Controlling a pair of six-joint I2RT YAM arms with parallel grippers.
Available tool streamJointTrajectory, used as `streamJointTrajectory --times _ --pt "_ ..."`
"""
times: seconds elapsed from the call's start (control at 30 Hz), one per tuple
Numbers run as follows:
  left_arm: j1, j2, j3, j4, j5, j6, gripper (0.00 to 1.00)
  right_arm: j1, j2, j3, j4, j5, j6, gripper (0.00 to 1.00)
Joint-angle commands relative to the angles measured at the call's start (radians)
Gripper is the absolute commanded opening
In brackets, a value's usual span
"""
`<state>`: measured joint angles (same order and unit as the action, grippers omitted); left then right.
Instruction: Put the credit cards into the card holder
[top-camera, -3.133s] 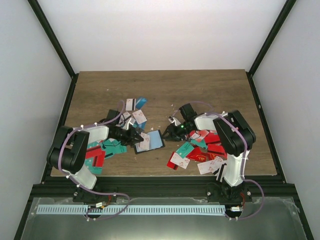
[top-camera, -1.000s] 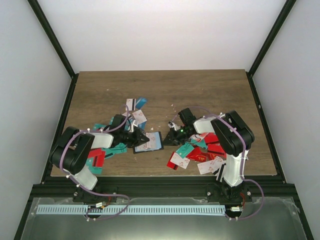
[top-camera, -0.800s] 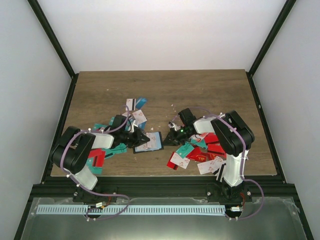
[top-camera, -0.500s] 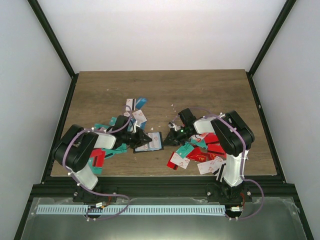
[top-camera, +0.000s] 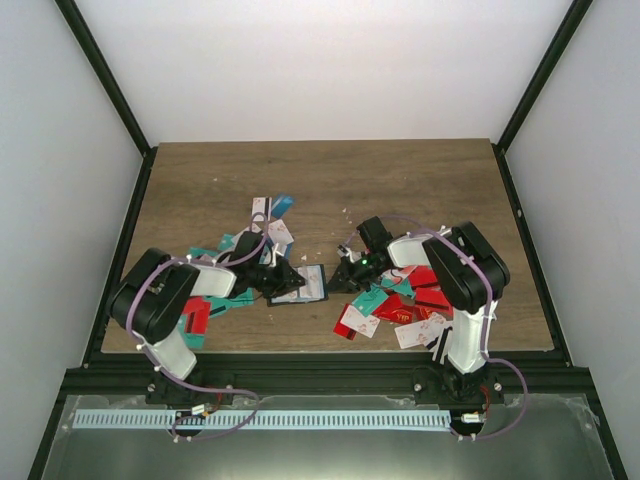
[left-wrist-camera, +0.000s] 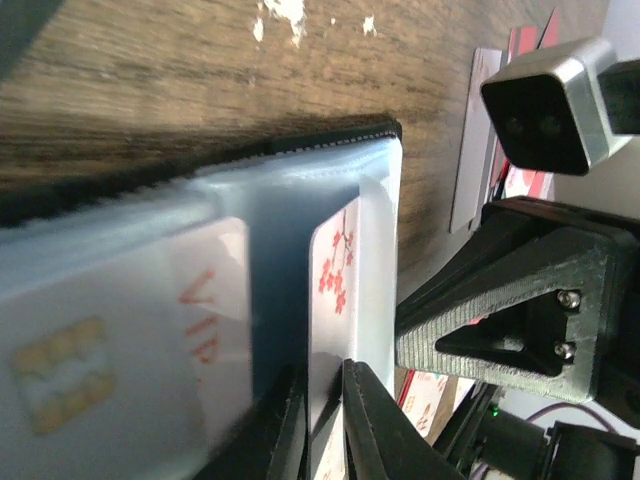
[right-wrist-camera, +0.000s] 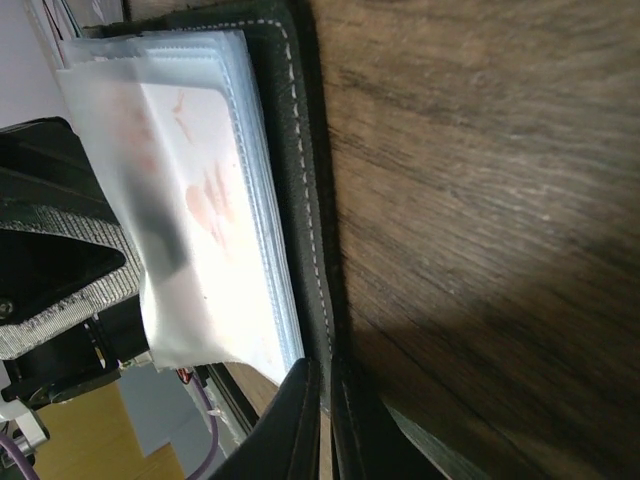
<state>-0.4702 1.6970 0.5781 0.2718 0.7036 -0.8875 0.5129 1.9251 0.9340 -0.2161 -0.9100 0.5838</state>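
You've got the L gripper (left-wrist-camera: 322, 432) pinched together on a white card (left-wrist-camera: 331, 290) w/ red blossom marks, its far end partly inside a pale sleeve of the card holder (left-wrist-camera: 300, 165). R gripper (right-wrist-camera: 322, 425) is clamped on the holder's black cover edge, opp. side. Holder lies open on the table (top-camera: 400, 180), btwn both arms. Loose cards (top-camera: 405, 300) are piled by the R arm, w/ more by the L arm.

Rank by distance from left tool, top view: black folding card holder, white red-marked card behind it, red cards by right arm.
1. black folding card holder, at left tool tip
2. white red-marked card, just behind
3. red cards, far right
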Motion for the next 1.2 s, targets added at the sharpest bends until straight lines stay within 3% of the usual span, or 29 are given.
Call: streamJointTrajectory --times 0.0,0.37,0.6,0.73,0.9,1.17 --pt "-0.018 -0.037 0.031 -0.119 -0.018 0.039 0.14 0.011 -0.04 0.018 -0.016 0.007 -0.009 0.07" --pt "-0.018 -0.112 0.098 -0.34 -0.023 0.128 0.34 0.009 -0.067 0.038 -0.029 0.039 -0.014 0.08" --pt "-0.017 -0.184 0.159 -0.48 -0.026 0.199 0.53 0.009 -0.082 0.049 -0.029 0.062 -0.018 0.1" --pt "-0.017 -0.241 0.204 -0.592 -0.06 0.258 0.61 0.009 -0.097 0.054 -0.022 0.071 -0.018 0.16" --pt "-0.018 -0.313 0.249 -0.714 -0.111 0.32 0.67 0.009 -0.147 0.058 -0.042 0.096 -0.031 0.25" --pt "-0.018 -0.397 0.262 -0.861 -0.202 0.399 0.67 0.008 -0.271 0.063 -0.175 0.182 -0.084 0.34"
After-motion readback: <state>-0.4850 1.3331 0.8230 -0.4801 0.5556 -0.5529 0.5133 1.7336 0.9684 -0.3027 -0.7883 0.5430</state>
